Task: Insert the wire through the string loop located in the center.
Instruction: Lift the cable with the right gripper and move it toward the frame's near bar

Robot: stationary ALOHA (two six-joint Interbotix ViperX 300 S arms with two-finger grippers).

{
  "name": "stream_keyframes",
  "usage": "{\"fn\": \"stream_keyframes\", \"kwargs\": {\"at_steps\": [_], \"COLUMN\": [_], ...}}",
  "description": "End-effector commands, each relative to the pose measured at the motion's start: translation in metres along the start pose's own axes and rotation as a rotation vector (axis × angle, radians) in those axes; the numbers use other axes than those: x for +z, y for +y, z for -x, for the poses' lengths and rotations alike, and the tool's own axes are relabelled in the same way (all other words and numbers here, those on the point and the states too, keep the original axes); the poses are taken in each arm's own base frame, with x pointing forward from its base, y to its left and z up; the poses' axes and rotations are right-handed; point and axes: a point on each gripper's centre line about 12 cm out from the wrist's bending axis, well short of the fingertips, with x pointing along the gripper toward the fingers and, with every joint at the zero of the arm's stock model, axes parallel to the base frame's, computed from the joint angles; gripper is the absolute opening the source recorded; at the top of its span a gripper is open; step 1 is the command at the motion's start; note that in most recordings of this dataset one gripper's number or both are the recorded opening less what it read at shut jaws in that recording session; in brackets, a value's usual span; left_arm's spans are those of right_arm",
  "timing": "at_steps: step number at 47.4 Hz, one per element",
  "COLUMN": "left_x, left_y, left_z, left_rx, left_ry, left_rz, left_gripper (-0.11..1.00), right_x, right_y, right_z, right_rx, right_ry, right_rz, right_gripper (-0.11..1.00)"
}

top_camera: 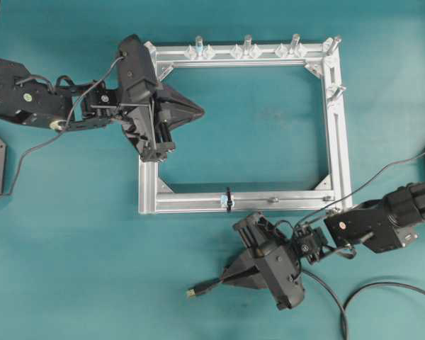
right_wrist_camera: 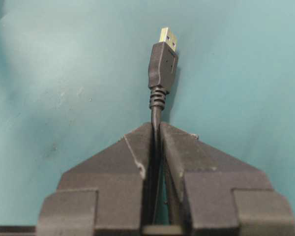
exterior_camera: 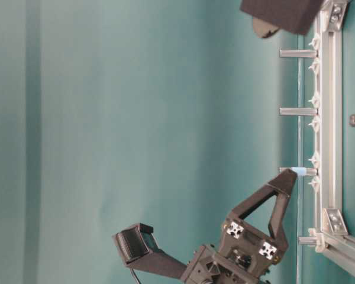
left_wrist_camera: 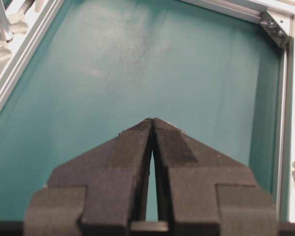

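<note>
The right hand (right_wrist_camera: 157, 129) is clamped on the wire (right_wrist_camera: 156, 115) just behind its plug, below the frame's near bar carrying the string loop (top_camera: 228, 200); the wire looks light and limp, so this short, near-plug hold suits threading; the left hand (left_wrist_camera: 152, 123) is closed, empty.

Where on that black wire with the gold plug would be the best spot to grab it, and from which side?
On the thin round cord just behind the plug's ribbed collar, from the cord's end, so the wire sticks out straight ahead. That is where the right gripper pinches it now: the narrow cord fits between the fingers, and the stiff plug stays free to poke through the string loop.
</note>
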Motion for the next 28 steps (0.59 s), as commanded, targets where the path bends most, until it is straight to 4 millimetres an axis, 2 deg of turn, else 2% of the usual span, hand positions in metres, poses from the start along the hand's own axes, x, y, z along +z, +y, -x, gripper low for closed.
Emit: {"fn": "stream_keyframes", "kwargs": {"at_steps": [1,28], "left_x": [0.011,0.012], "left_y": [-0.002,-0.003], "left_z": [0.004,0.004], "left_rx": [-0.007,-0.009], "left_ry": [-0.036,-0.037], "left_rz": [-0.004,-0.004], "left_gripper": [0.00,0.00], "right_x": [0.011,0.049], "right_y": [-0.002,-0.002], "right_z": [0.004,0.036], "right_rx": [-0.004,-0.016], "right_ry": [-0.020,-0.037], "right_rz": [0.003,0.021], "right_gripper": [0.07,0.07]}}
